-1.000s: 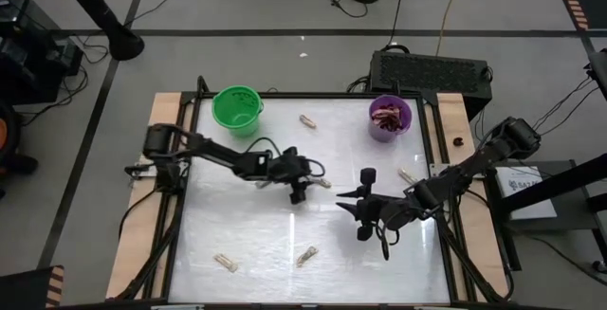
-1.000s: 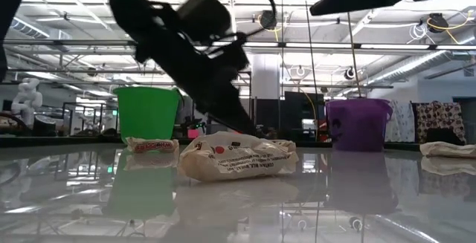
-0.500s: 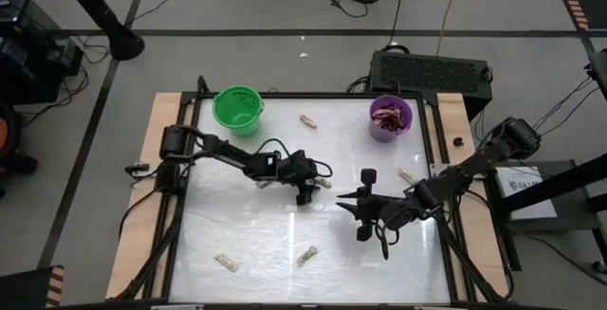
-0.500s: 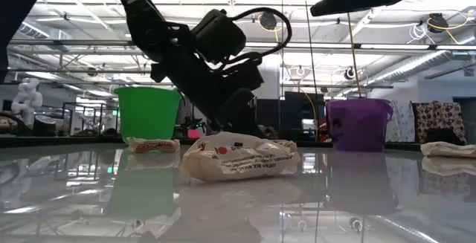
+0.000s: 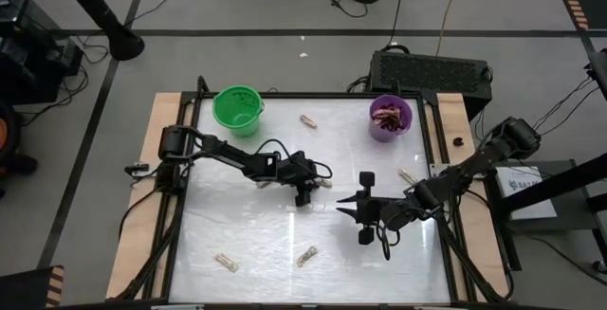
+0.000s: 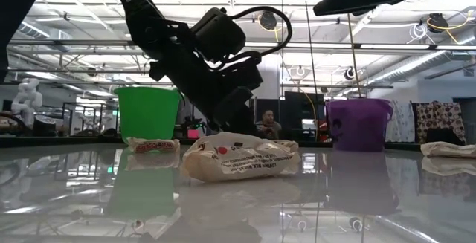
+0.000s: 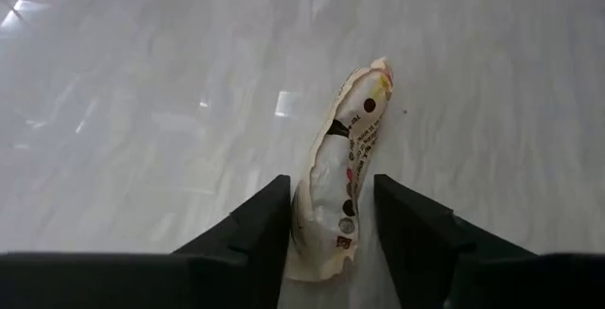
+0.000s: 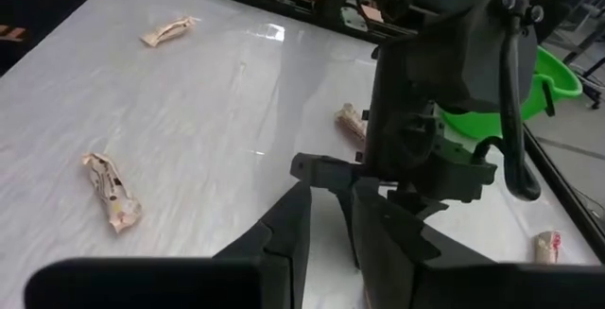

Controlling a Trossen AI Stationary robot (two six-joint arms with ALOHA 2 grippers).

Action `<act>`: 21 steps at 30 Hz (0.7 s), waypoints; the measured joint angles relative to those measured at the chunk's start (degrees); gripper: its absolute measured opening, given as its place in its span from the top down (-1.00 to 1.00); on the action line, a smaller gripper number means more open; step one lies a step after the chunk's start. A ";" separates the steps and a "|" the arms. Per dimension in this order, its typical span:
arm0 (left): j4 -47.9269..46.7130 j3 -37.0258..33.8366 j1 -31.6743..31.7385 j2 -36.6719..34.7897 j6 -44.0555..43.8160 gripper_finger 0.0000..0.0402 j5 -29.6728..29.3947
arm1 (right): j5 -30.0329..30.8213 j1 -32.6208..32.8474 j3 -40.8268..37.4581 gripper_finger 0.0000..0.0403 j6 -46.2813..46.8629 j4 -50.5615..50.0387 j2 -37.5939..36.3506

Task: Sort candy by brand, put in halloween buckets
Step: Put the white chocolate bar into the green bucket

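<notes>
Left gripper (image 7: 331, 216) pinching tan candy (image 7: 342, 181) mid-table, open surface around; right gripper (image 5: 362, 217) just beside, fingers narrowly apart, holding nothing.

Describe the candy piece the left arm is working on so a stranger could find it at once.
Start at the green bucket at the table's far left and follow the left arm toward the table's middle. The pale candy lies on the white tabletop between the jaws of the left gripper. The other pale pieces lie alone.
</notes>
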 joint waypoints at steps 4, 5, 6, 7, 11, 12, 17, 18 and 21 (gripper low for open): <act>-0.35 -0.02 0.00 -0.19 -0.02 0.30 1.04 | 0.00 0.00 0.00 0.64 0.91 -0.02 0.00; -0.73 -0.04 0.00 -0.51 -0.02 0.32 1.24 | 0.00 0.00 0.00 0.64 0.93 -0.02 0.00; -1.17 -0.05 -0.03 -0.66 -0.02 0.35 1.44 | 0.00 0.00 0.00 0.64 0.93 -0.04 0.00; -1.28 -0.08 -0.07 -0.69 -0.02 0.37 1.46 | 0.00 0.00 0.00 0.64 0.93 -0.04 0.00; -3.29 -0.26 -0.19 -2.42 -0.13 0.48 2.26 | 0.00 0.00 0.00 0.64 0.93 -0.04 0.00; -3.54 -0.26 -0.26 -2.80 -0.13 0.51 2.46 | 0.00 0.00 0.00 0.64 0.93 -0.04 0.00; -3.61 -0.27 -0.26 -5.01 -0.13 0.64 2.64 | 0.02 0.00 0.00 0.64 0.93 -0.07 0.02; -3.79 -0.26 -0.26 -5.42 -0.13 0.66 2.61 | 0.02 0.00 0.00 0.64 0.93 -0.08 0.02; -5.11 -0.28 -0.26 -6.88 -0.14 0.68 2.34 | 0.02 0.00 0.00 0.64 0.93 -0.07 0.02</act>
